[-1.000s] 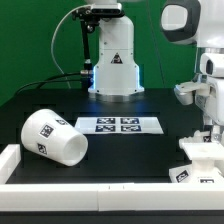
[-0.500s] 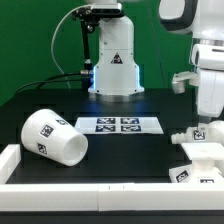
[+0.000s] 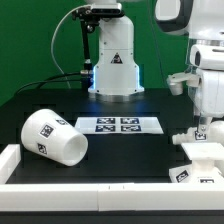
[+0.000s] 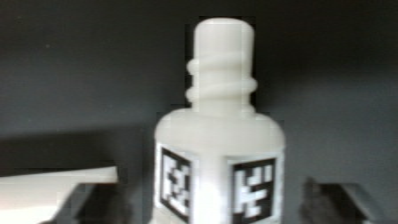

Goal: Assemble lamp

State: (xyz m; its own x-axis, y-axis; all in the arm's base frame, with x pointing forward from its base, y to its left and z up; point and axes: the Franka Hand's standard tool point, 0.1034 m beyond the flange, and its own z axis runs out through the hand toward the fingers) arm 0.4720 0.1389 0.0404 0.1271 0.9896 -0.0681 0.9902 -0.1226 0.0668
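Observation:
The lamp bulb, white with a ribbed threaded tip and two square tags on its body, fills the wrist view and stands between my fingers. Dark gaps show on both sides of it, so my gripper is open and straddles it. In the exterior view my gripper is low at the right, over the white tagged base parts, and the bulb is mostly in sight there. The large tapered shade lies on its side at the exterior view's left, well away from the gripper.
The marker board lies flat in the middle of the black table. The arm's pedestal with cables stands at the back. A white rail runs along the front edge and left side.
The arm's wrist has shifted slightly and the gripper has risen slightly over the white parts at the right. The shade and the marker board have not moved.

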